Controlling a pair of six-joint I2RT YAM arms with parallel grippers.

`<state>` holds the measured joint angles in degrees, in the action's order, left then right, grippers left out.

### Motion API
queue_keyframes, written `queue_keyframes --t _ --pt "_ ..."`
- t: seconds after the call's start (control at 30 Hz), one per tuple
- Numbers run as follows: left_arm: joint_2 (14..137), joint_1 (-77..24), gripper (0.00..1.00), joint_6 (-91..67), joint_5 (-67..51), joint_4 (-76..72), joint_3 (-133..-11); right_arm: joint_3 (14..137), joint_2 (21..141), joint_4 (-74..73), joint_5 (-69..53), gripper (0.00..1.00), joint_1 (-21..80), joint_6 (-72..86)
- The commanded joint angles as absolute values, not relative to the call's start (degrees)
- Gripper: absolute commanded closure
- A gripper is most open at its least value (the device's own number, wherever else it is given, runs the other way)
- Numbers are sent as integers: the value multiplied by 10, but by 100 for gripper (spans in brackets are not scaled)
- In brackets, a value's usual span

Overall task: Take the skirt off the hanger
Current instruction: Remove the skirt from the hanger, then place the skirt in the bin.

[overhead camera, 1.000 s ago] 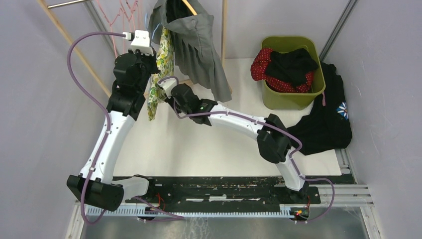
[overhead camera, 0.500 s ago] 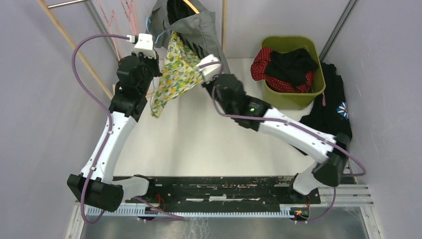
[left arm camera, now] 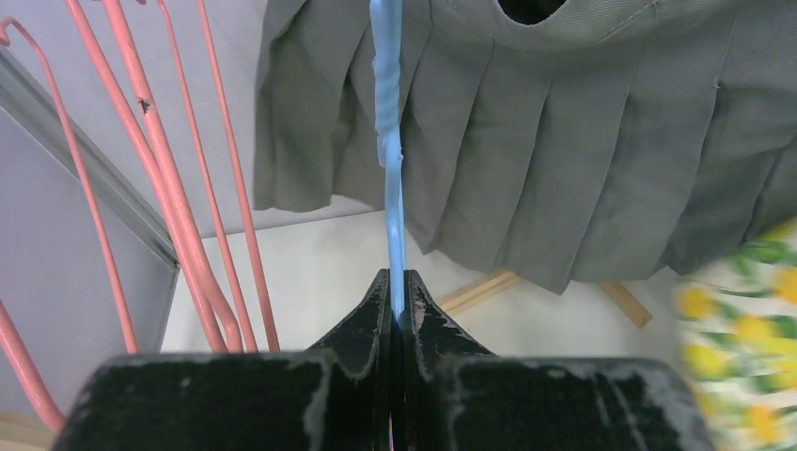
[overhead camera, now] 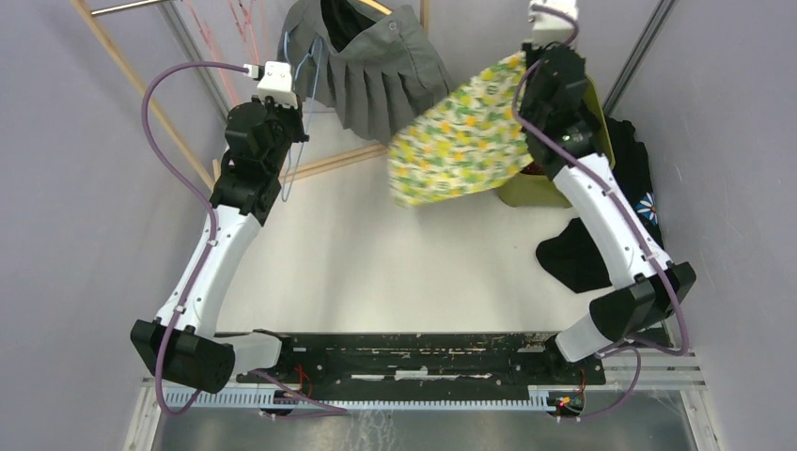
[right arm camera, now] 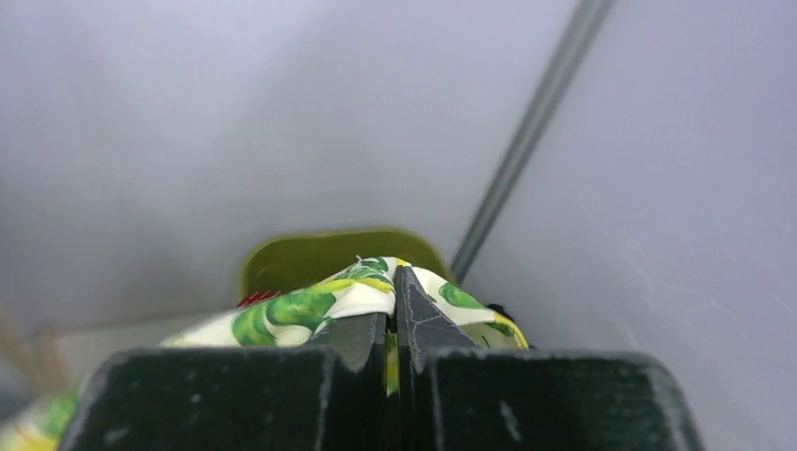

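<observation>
The skirt (overhead camera: 459, 136), white with yellow and green print, hangs spread in the air at the back right, free of the hanger. My right gripper (overhead camera: 526, 66) is shut on its top corner; in the right wrist view the cloth (right arm camera: 301, 308) bulges around both sides of the gripper (right arm camera: 395, 282). The thin blue hanger (overhead camera: 299, 141) stays at the back left, bare, with my left gripper (overhead camera: 296, 101) shut on its wire. In the left wrist view the blue wire (left arm camera: 390, 141) runs straight up out of the closed gripper (left arm camera: 397, 282).
A grey pleated skirt (overhead camera: 376, 75) hangs on the wooden rack (overhead camera: 141, 89) behind the blue hanger. Pink hangers (left arm camera: 169, 188) hang to its left. A green bin (overhead camera: 528, 190) of clothes sits under the printed skirt, and a black garment (overhead camera: 578, 254) lies on the table beside it.
My right arm swung from the hanger at back left across to back right above the bin, pulling the printed skirt off the blue hanger. My left arm kept hold of the hanger.
</observation>
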<state>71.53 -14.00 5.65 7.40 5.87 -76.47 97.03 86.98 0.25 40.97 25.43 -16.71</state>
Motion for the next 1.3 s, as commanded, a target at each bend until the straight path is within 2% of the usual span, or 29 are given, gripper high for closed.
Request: queue_keyframes --t 0.0,0.23,0.53,0.67,0.77,0.87,0.93,1.27 --pt "713 -140 97 67 79 14 -771 1080 898 13 418 99 148 -110" --pt "720 -140 97 66 80 16 -773 1219 1022 -45 373 99 57 -23" --pt "733 -140 97 72 92 30 -790 1396 1137 -53 332 99 50 13" --pt "735 -139 97 72 102 34 -790 1476 1173 -47 268 99 40 88" --pt "736 -140 97 76 109 37 -794 1484 1190 -6 199 99 39 138" --pt "740 -140 97 79 114 38 -800 1502 1205 -2 185 99 38 188" --pt "743 -139 97 79 113 41 -804 1455 1202 -3 191 99 39 204" --pt "756 -140 97 91 107 56 -832 1044 1125 44 293 99 42 246"
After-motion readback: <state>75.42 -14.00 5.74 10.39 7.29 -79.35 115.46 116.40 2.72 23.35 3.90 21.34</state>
